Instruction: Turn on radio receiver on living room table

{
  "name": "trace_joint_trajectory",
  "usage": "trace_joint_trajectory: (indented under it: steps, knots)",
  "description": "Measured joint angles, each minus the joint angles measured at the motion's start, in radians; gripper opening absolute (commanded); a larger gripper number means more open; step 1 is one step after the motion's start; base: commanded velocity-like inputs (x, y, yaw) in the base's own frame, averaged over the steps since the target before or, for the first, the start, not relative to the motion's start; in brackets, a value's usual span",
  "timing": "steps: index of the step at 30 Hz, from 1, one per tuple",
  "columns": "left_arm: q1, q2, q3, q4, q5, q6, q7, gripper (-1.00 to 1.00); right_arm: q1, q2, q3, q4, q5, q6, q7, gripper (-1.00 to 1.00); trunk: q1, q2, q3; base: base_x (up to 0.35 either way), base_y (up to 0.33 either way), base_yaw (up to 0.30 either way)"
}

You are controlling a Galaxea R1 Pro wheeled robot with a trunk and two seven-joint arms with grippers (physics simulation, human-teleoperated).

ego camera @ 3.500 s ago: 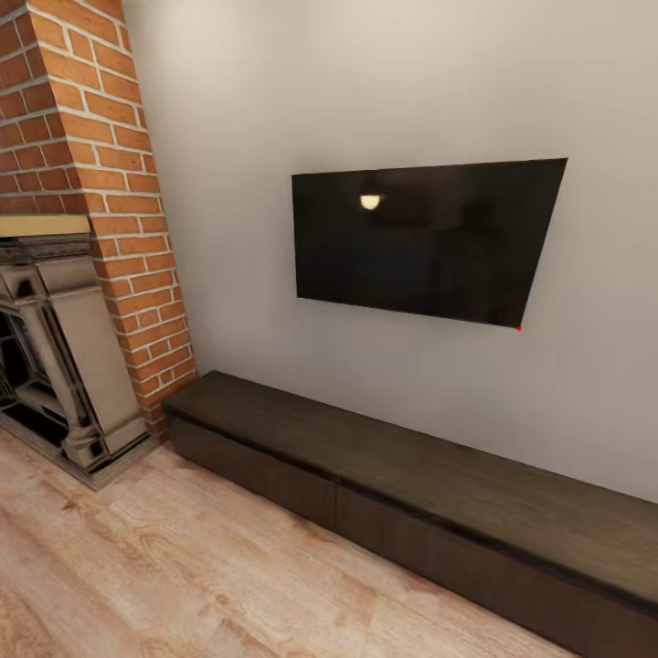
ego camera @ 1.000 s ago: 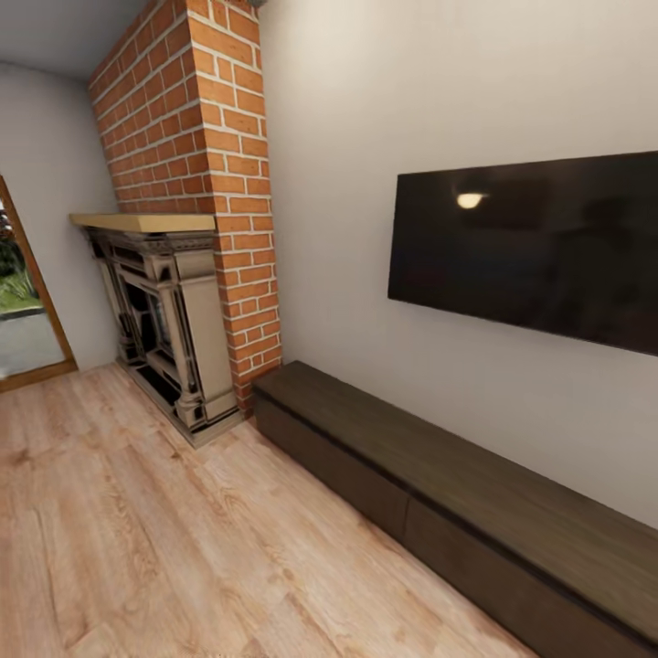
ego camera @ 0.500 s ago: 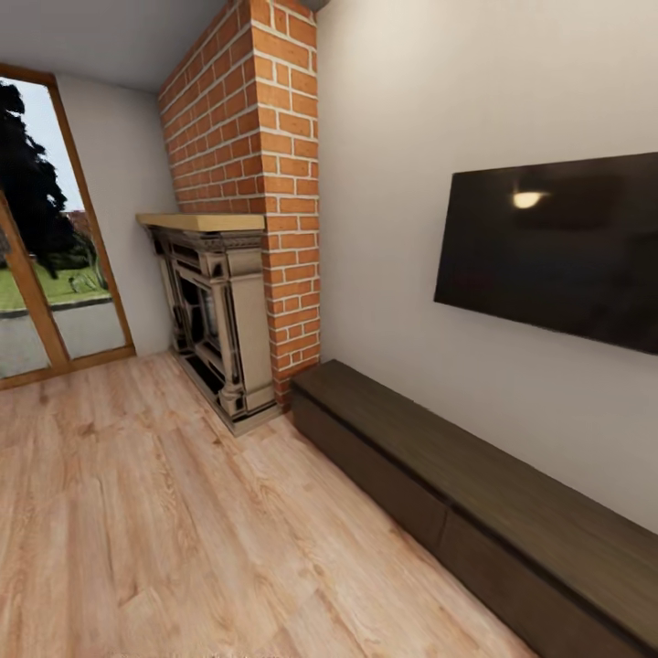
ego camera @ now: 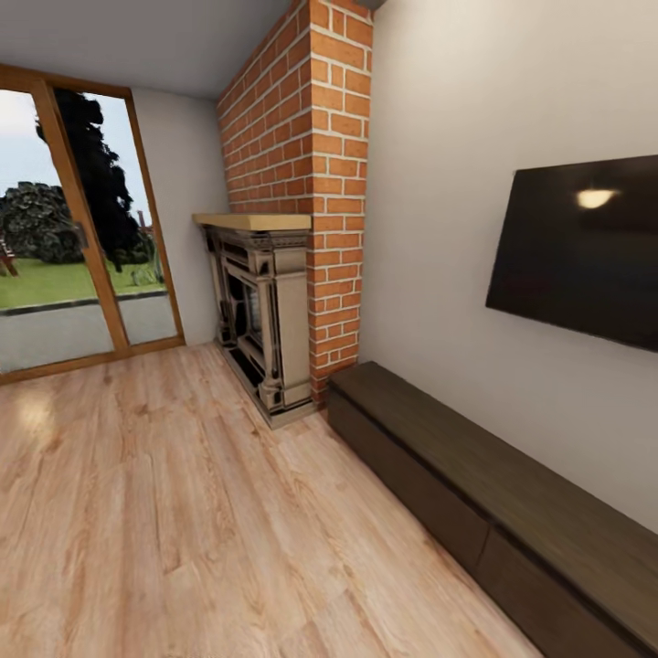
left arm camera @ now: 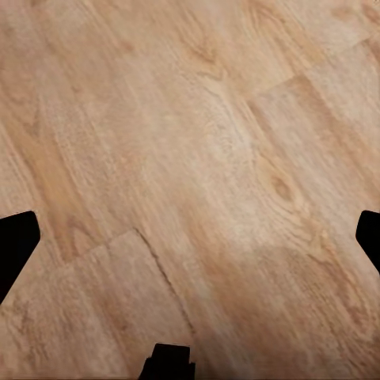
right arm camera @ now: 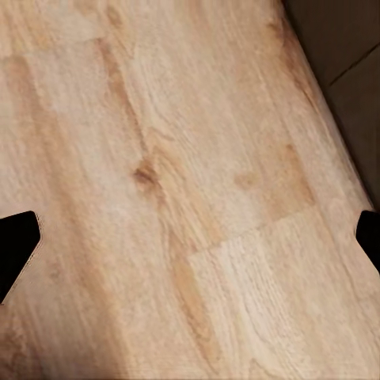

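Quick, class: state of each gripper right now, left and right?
Left gripper: open, holding nothing, over the wood floor.
Right gripper: open, holding nothing.

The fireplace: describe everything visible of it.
The fireplace is an ornate surround in grey-beige, stone-like material with carved columns and a dark firebox opening. A flat, light wooden mantel shelf caps it. It stands upright on the light wood floor, built against the red brick chimney, between the glass door and the long dark bench.
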Motion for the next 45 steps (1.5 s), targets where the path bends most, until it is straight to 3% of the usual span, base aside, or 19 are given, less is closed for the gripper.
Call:
trace_joint_trajectory:
  steps: [16, 45]
  knots:
    - [0.0, 0.007, 0.001, 0.0, -0.004, 0.0, 0.0, 1.0, 0.0, 0.0, 0.0, 0.0, 0.0, 0.0, 0.0, 1.0, 0.0, 0.0, 0.0, 0.033, 0.0, 0.297]
    - [0.0, 0.008, 0.003, 0.0, -0.005, 0.0, 0.0, 1.0, 0.0, 0.0, 0.0, 0.001, -0.001, -0.002, 0.0, 1.0, 0.0, 0.0, 0.0, 0.313, 0.0, 0.297]
